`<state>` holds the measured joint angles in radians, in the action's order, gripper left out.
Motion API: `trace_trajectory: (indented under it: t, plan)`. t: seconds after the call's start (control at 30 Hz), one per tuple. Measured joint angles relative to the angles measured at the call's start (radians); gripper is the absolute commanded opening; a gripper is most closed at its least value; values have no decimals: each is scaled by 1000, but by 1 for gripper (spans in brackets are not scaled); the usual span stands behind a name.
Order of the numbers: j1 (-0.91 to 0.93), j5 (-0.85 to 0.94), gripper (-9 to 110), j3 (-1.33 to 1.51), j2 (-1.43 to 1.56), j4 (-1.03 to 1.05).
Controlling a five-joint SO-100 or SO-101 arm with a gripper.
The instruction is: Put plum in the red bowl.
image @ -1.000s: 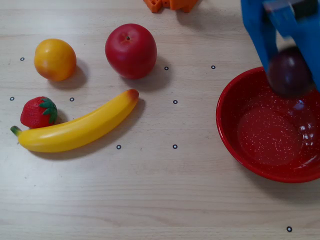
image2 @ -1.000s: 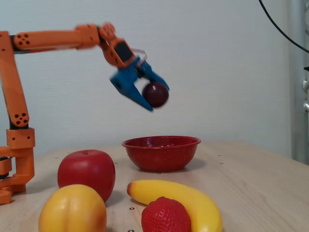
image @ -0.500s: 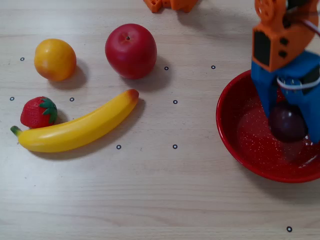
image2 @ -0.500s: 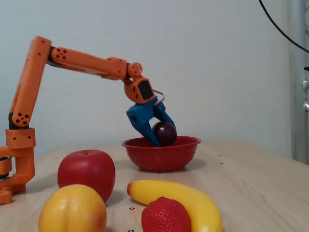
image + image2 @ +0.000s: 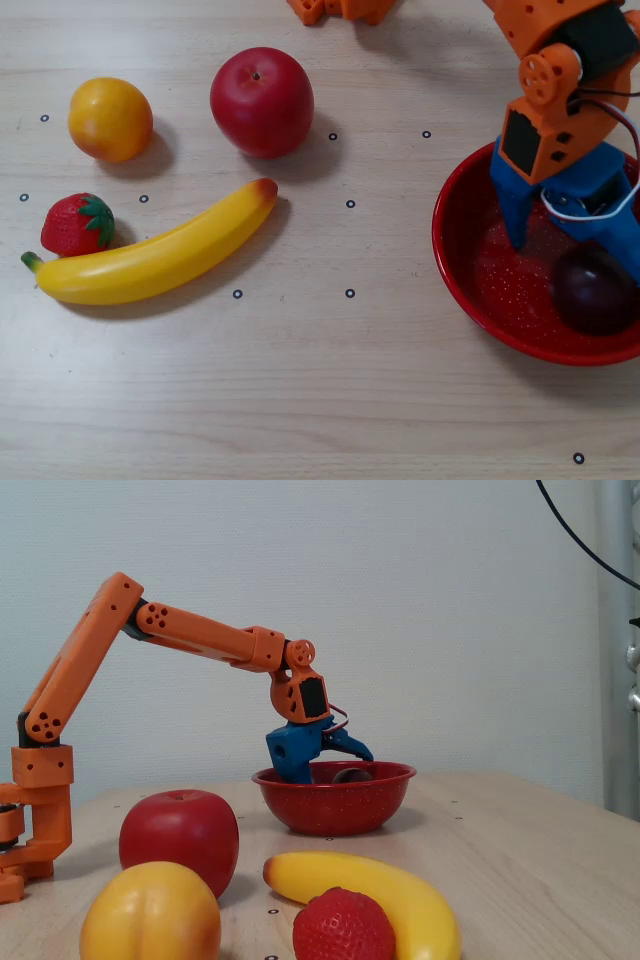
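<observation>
The plum (image 5: 596, 291), dark purple and glossy, lies inside the red bowl (image 5: 455, 262) at the right edge of the overhead view. In the fixed view only its top (image 5: 352, 775) peeks over the bowl's rim (image 5: 330, 810). My gripper (image 5: 575, 258) hangs over the bowl with its blue fingers spread apart and dipping inside. The plum rests between the fingertips, close to the right finger. In the fixed view the gripper (image 5: 335, 767) is open, with one finger inside the bowl and the other raised above the rim.
A large red apple (image 5: 262, 101), an orange (image 5: 110, 119), a strawberry (image 5: 77, 224) and a yellow banana (image 5: 155, 256) lie on the wooden table to the left of the bowl. The arm's orange base (image 5: 35, 810) stands at the fixed view's left.
</observation>
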<state>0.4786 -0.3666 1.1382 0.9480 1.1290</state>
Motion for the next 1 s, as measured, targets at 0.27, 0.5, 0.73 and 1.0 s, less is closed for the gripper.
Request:
trace_trajectory:
  t: [0.27, 0.5, 0.73, 1.0]
  plan:
    - [-17, 5, 51, 3, 227, 97]
    - [-169, 37, 25, 198, 569, 144]
    - [-224, 51, 0, 532, 927, 140]
    - [-359, 95, 0, 1025, 1304, -98]
